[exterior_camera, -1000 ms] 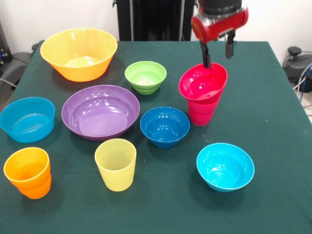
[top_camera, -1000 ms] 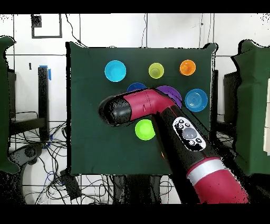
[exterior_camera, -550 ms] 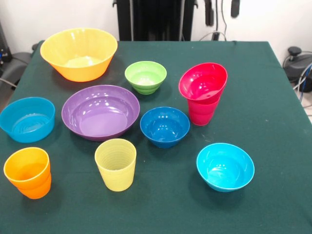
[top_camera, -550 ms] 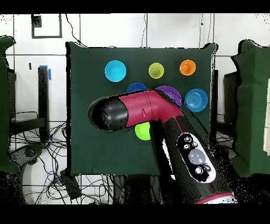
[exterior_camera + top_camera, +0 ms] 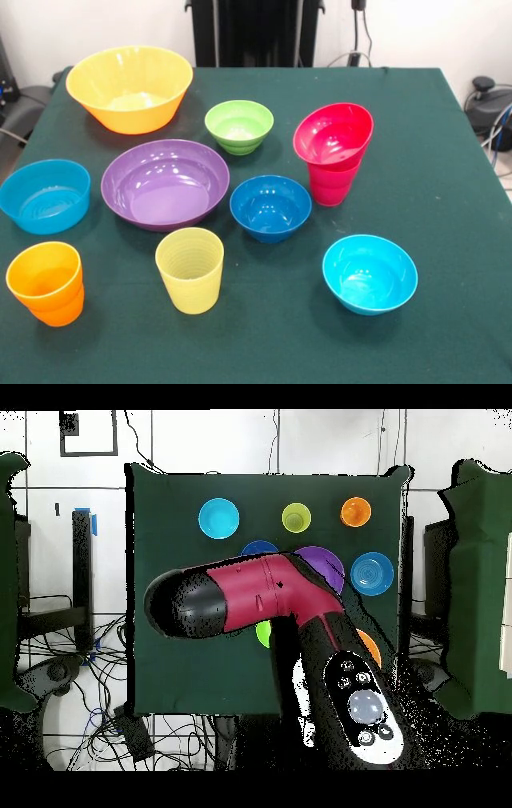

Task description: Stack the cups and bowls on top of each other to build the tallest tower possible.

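A red bowl (image 5: 333, 133) rests tilted on top of an upright red cup (image 5: 334, 182) at the right of the table. Around them stand a dark blue bowl (image 5: 270, 207), a lime green bowl (image 5: 238, 126), a purple bowl (image 5: 165, 183), a big yellow-orange bowl (image 5: 130, 86), a light blue bowl (image 5: 44, 195) and a cyan bowl (image 5: 370, 274). A pale yellow cup (image 5: 190, 269) and an orange cup (image 5: 46, 282) stand near the front. My gripper (image 5: 359, 4) barely shows at the top edge, high above the red stack. In the overhead view the arm (image 5: 240, 594) hides the stack.
The green tablecloth (image 5: 448, 160) has bare room to the right of the red stack and along the front edge. In the overhead view the cyan bowl (image 5: 218, 518), yellow cup (image 5: 296, 517), orange cup (image 5: 356, 512) and light blue bowl (image 5: 372, 573) stay uncovered.
My gripper has risen from just above the red bowl's rim to the top edge of the front view. The red bowl stays tilted on the red cup; nothing else moved.
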Controlling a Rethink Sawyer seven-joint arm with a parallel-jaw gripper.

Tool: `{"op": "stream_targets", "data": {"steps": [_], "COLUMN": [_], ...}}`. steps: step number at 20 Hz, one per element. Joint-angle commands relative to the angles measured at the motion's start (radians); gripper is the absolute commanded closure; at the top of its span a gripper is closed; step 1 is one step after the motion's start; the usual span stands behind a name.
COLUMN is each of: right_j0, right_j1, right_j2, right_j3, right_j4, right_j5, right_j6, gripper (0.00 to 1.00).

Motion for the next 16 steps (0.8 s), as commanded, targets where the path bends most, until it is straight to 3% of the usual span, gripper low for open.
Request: {"op": "stream_targets", "data": {"steps": [1,8,16], "right_j0": [0.043,0.104,0.169], "right_j1": [0.045,0.166,0.271], "right_j2": [-0.004,-0.054,-0.125], "right_j3": [0.090,0.094,0.085], "right_j4": [-0.034,-0.093,-0.110], "right_j5": [-0.025,-0.174,-0.297], "right_j6": [0.029,0.102,0.152], "gripper": [0.00,0.00,0.00]}}
